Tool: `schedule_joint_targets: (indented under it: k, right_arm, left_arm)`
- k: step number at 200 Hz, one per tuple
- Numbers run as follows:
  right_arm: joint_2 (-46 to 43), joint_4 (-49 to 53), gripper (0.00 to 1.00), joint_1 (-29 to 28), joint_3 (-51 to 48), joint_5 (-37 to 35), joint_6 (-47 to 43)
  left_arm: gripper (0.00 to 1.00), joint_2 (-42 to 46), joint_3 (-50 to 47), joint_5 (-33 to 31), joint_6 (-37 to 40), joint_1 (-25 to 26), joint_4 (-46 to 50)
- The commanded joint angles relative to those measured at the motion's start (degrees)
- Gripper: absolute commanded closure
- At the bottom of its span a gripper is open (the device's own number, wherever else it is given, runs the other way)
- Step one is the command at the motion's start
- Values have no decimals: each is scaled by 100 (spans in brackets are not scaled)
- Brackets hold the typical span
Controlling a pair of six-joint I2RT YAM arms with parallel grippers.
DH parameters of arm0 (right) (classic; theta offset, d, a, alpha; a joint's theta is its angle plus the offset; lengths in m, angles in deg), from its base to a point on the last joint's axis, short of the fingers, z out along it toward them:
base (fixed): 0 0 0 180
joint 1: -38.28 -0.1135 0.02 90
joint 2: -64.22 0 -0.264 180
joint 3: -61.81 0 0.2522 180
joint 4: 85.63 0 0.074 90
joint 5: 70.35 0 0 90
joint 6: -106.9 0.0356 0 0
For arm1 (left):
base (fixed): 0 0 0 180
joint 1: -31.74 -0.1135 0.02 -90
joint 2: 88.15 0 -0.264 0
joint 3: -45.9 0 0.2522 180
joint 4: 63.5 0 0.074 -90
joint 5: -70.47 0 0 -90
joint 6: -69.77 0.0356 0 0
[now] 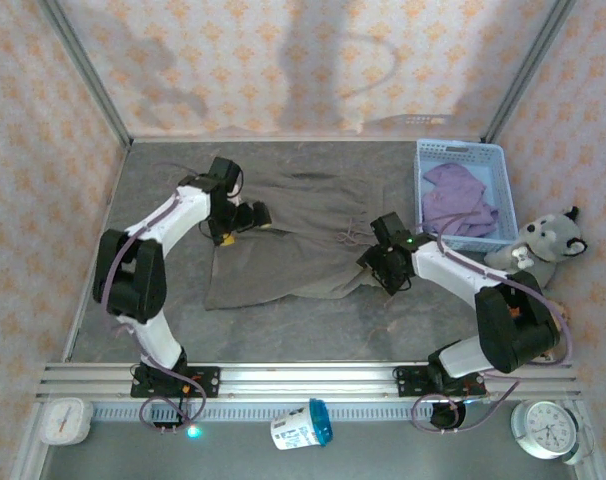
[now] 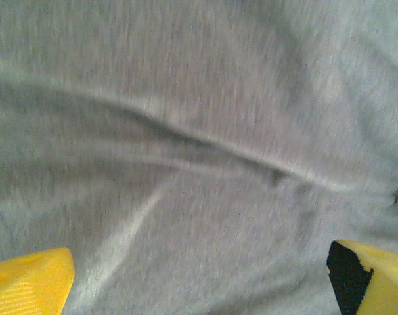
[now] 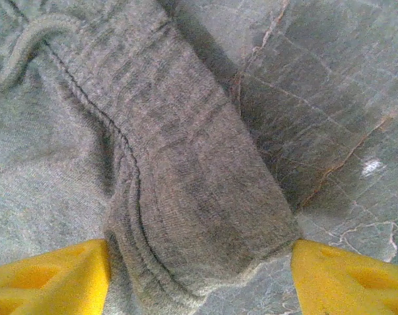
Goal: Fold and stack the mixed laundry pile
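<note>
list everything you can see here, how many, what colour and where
garment: one, olive-grey, spread wrinkled across mid table
T-shirt: one, lavender, bundled in the basket
basket: one, light blue lattice, far right of table
plush wolf: one, grey and white, right edge, beside the basket
small clock: one, white, near left corner
round clock: one, white face, near right corner
container: one, white and blue, on its side, near edge centre
table: one, grey marbled
left gripper: one, yellow fingers, open over the garment
right gripper: one, yellow fingers, jaws apart either side of the garment's folded edge
</note>
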Motion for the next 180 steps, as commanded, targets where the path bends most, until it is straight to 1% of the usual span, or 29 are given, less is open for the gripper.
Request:
schedule_joint_targets:
  k: [1, 19, 36, 55, 82, 104, 110, 122, 136, 159, 171, 180]
  right_arm:
    - [42, -370, 28, 7, -62, -184, 401]
    - [256, -693, 28, 7, -137, -217, 449]
    - [559, -784, 30, 7, -84, -264, 437]
    - [836, -857, 40, 16, 42, -204, 337]
    - [990, -737, 41, 13, 251, -214, 165]
    - [1039, -632, 56, 15, 348, -229, 23]
    - [1063, -618, 61, 12, 375, -212, -18]
    - [1075, -578, 65, 14, 415, -186, -96]
    - [1097, -485, 65, 15, 467, -201, -166]
    - [1079, -316, 66, 11, 558, -205, -297]
    - [1091, -223, 66, 11, 620, -185, -413]
    - [1089, -160, 66, 15, 661, -199, -496]
  left_arm:
    - [0, 629, -694, -293, -294, 10, -117]
    - [0, 1194, -1218, -557, -379, 21, -22]
    - [0, 1698, -1627, -869, -451, 21, 175]
    - [0, 2111, -2018, -1189, -675, 21, 490]
    - [2, 2659, -2611, -1534, -1109, 27, 693]
    - [6, 2992, -3114, -1557, -1465, 21, 593]
    - [7, 3034, -3224, -1540, -1555, 24, 536]
    - [10, 3070, -3439, -1559, -1689, 31, 395]
    - [14, 3011, -3644, -1595, -1828, 31, 167]
    - [25, 2721, -3770, -1416, -2114, 45, -390]
    - [29, 2537, -3749, -1407, -2232, 87, -614]
    - [33, 2415, -3727, -1420, -2275, 119, -745]
